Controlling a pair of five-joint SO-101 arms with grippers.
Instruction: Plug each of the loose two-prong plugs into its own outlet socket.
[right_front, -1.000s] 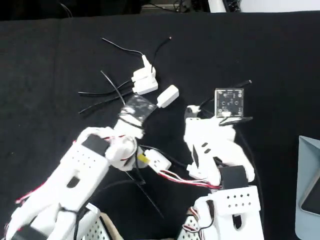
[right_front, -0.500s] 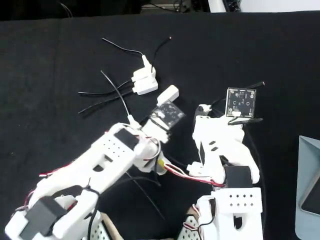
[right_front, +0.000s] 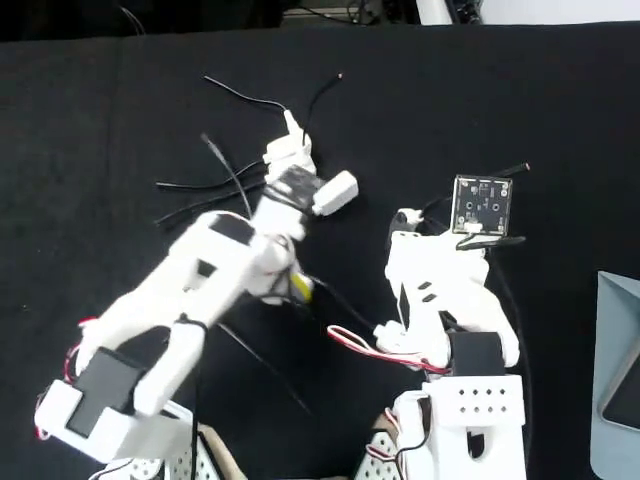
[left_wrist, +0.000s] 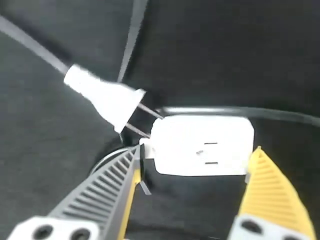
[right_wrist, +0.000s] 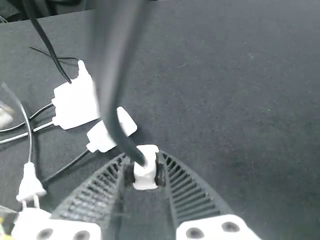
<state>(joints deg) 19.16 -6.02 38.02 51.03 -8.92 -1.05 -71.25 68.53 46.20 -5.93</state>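
A white outlet socket (left_wrist: 202, 145) lies on the black cloth between the fingers of my left gripper (left_wrist: 192, 165), which is open and straddles it. A white two-prong plug (left_wrist: 105, 97) lies beside that socket, its prongs pointing at the socket's edge. From above, my left gripper (right_front: 298, 186) is on the near side of the cluster of white sockets (right_front: 288, 155). My right gripper (right_wrist: 145, 161) is shut on a small white plug (right_wrist: 145, 175) whose black cable rises out of it; in the high view it (right_front: 404, 221) sits right of the cluster. More white sockets (right_wrist: 75, 100) lie beyond it.
Thin black cables (right_front: 200, 190) fan out left of the cluster across the black table (right_front: 520, 100). Another white piece (right_front: 338, 190) lies between the two arms. A blue-grey tray (right_front: 615, 380) stands at the right edge.
My left arm has moved a little lower and closer to the cluster of sockets. My right arm shifted a little to the right early on, then held still.
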